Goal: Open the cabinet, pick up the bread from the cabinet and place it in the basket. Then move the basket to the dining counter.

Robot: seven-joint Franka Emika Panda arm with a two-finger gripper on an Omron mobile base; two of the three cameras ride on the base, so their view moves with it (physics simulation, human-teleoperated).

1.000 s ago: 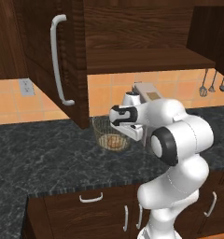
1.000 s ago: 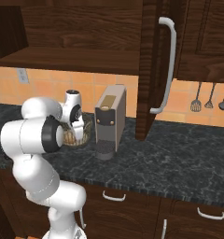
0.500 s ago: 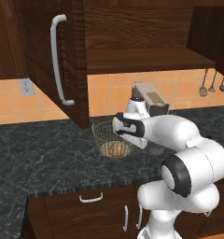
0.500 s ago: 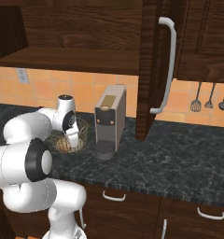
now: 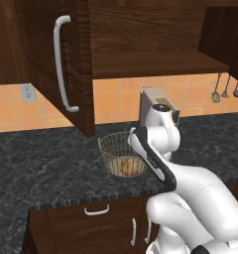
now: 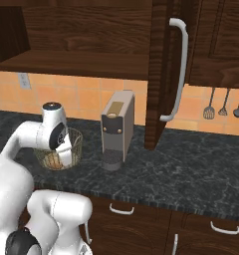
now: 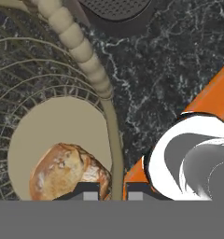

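The round wire basket (image 5: 116, 151) stands on the black granite counter below the open cabinet (image 5: 51, 59). The golden bread (image 5: 127, 166) lies on the basket's flat base (image 7: 58, 126), beside the wall. My gripper (image 7: 112, 192) reaches down onto the rim on the coffee machine's side, one fingertip (image 7: 86, 191) inside and the other outside, shut on the wire wall. In the right base view the hand (image 6: 61, 144) covers part of the basket (image 6: 74, 149) and the bread (image 6: 53, 159) shows through the mesh. The dining counter is out of view.
A beige coffee machine (image 6: 116, 129) stands close to the basket, its base (image 7: 116, 11) just past the rim. The open cabinet door (image 6: 164, 74) with its long silver handle hangs over the counter. Utensils (image 6: 223, 104) hang on the tiled wall. Low cabinets sit below the counter edge.
The arm has swung lower and the hand has drawn back toward the counter's front edge, still at the basket's rim. The fingers have narrowed around the wire wall. Basket and bread have moved with the hand.
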